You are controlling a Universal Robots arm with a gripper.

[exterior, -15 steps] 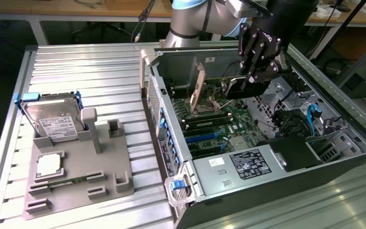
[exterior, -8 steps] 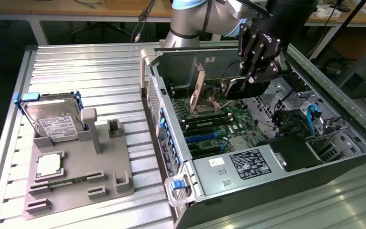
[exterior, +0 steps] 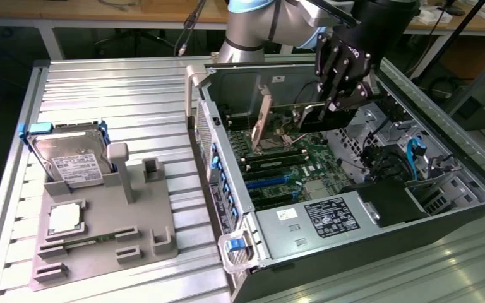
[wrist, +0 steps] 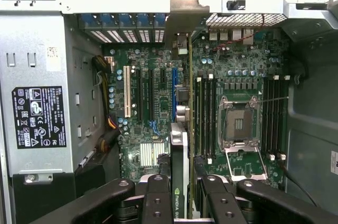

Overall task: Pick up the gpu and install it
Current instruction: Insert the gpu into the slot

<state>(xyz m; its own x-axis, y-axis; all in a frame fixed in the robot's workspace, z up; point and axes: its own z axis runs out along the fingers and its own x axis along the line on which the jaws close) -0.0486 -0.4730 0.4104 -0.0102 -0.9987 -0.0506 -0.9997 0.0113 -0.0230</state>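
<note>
My gripper [exterior: 337, 101] hangs inside the open computer case [exterior: 225, 189], shut on the gpu [exterior: 264, 120]. The card is held upright on its edge above the motherboard [exterior: 276, 170], its metal end bracket toward the case's rear wall. In the wrist view the gpu [wrist: 179, 145] runs edge-on from between my fingers [wrist: 158, 187] up to its bracket at the rear slot openings. It lines up beside the blue expansion slot [wrist: 174, 92]. My gripper [wrist: 183, 184] clamps the card from both sides. Whether the card's lower edge touches a slot I cannot tell.
A grey fixture plate [exterior: 99, 252] at the exterior view's left holds a silver hard drive [exterior: 74, 161], a processor [exterior: 64, 218] and a memory stick [exterior: 83, 240]. Inside the case are the power supply [wrist: 39, 115], the open processor socket [wrist: 238, 126] and blue cables [exterior: 411, 154].
</note>
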